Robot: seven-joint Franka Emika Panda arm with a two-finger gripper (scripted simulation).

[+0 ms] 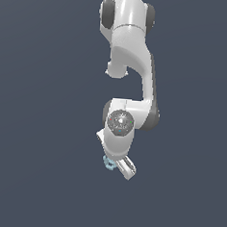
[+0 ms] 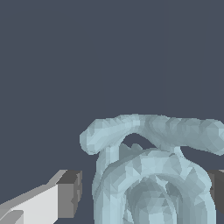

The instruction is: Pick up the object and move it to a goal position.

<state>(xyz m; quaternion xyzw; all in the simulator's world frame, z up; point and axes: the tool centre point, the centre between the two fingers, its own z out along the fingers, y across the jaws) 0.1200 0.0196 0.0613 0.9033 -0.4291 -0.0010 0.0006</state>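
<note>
Between the spread claw [image 1: 115,165] fingers sits the tiny gear-like piece [image 2: 153,175]; it looks light, stiff, best pinched across its rim.

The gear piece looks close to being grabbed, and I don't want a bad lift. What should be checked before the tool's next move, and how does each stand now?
1. Gear piece lies between the fingers: ok; a dark pad shows on one side and another at the opposite edge.
2. Pads touching the piece: not ok; a gap shows beside the near pad.
3. Tool over the piece in the exterior view: ok.
4. Piece lying flat: cannot tell.
5. Goal position in sight: cannot tell; none is marked.
</note>
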